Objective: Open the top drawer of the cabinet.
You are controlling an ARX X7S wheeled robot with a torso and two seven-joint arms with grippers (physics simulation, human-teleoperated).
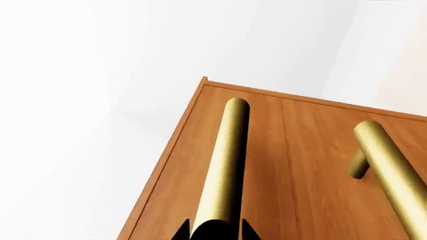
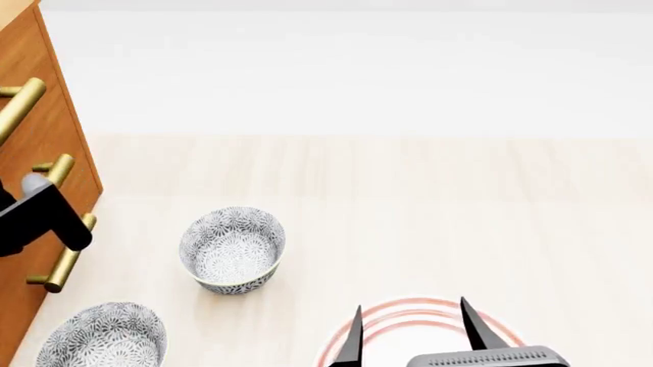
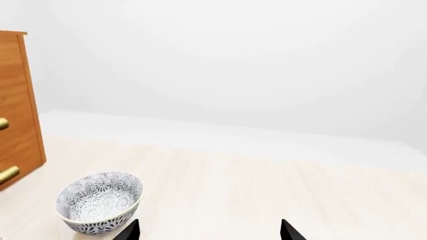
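Observation:
The orange-brown cabinet (image 1: pixel 307 165) stands at the far left of the head view (image 2: pixel 63 126). In the left wrist view, the top drawer (image 1: pixel 183 165) lies along the cabinet's lipped top edge. Its brass bar handle (image 1: pixel 227 160) runs straight between the two black fingertips of my left gripper (image 1: pixel 215 231), which close tightly on both sides of it. In the head view only the far end of that handle (image 2: pixel 21 107) and my dark left arm (image 2: pixel 41 218) show. My right gripper (image 2: pixel 408 329) is open and empty, away from the cabinet, and also shows in the right wrist view (image 3: pixel 210 231).
The middle drawer's handle (image 1: pixel 390 165) lies beside the gripped one. Two patterned grey bowls (image 2: pixel 232 248) (image 2: pixel 102 336) stand on the light wooden surface in front of the cabinet; one is near my right gripper (image 3: pixel 100 200). A pink-ringed plate (image 2: pixel 388 310) lies under the right gripper.

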